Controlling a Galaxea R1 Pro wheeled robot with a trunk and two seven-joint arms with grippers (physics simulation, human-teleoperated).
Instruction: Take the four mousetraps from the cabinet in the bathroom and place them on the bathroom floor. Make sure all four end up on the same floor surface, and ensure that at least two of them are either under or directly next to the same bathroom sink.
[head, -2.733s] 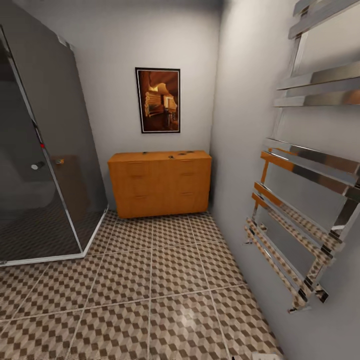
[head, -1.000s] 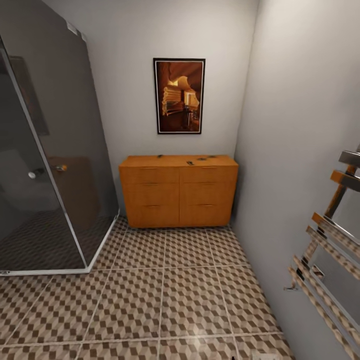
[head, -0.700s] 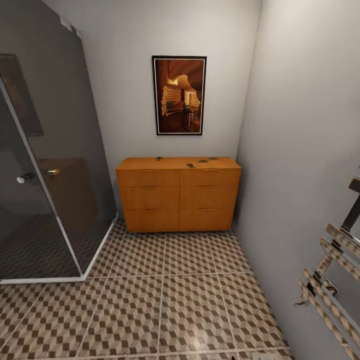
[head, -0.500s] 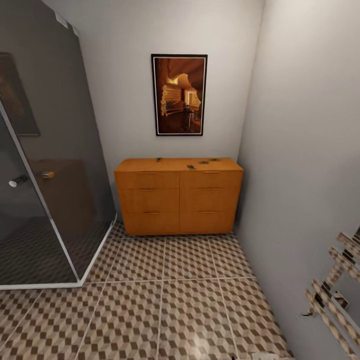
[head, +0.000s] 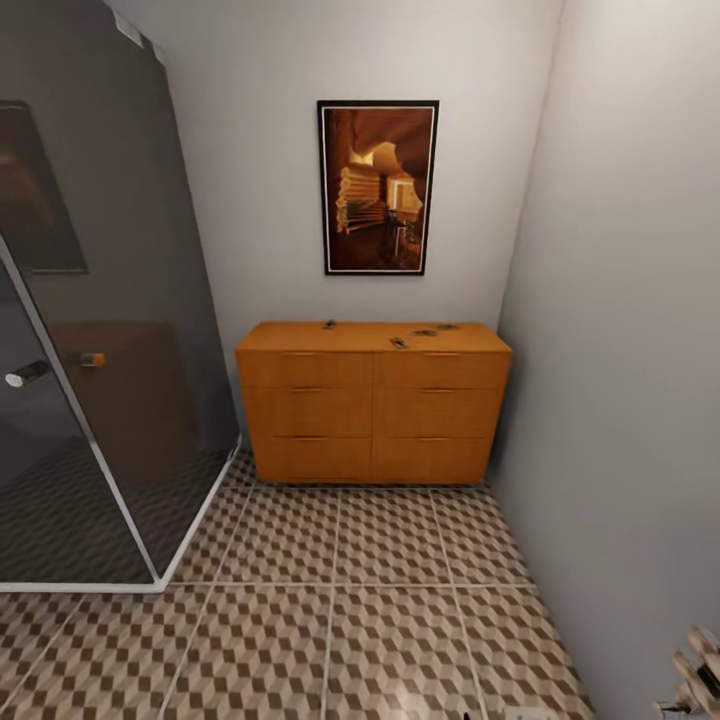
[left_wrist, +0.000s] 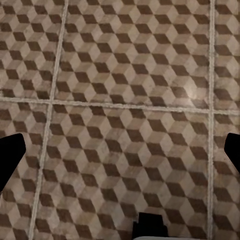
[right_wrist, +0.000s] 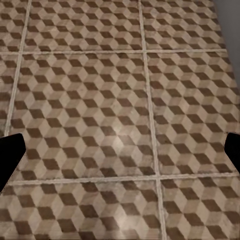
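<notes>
Four mousetraps (head: 399, 342) lying on top of the orange-brown cabinet (head: 372, 415) against the far wall, below a framed picture (head: 378, 187) and beside a dark glass shower enclosure (head: 100, 330). Left gripper (left_wrist: 120, 155) and right gripper (right_wrist: 120, 150) both spread wide and empty, black fingertips (left_wrist: 10, 155) apart over the cube-patterned bathroom floor (head: 330, 620).

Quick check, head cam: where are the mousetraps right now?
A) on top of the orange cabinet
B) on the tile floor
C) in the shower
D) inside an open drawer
A: small dark mousetraps lie on the top of the cabinet, whose drawers all look shut; the patterned bathroom floor in front of it shows none.
</notes>
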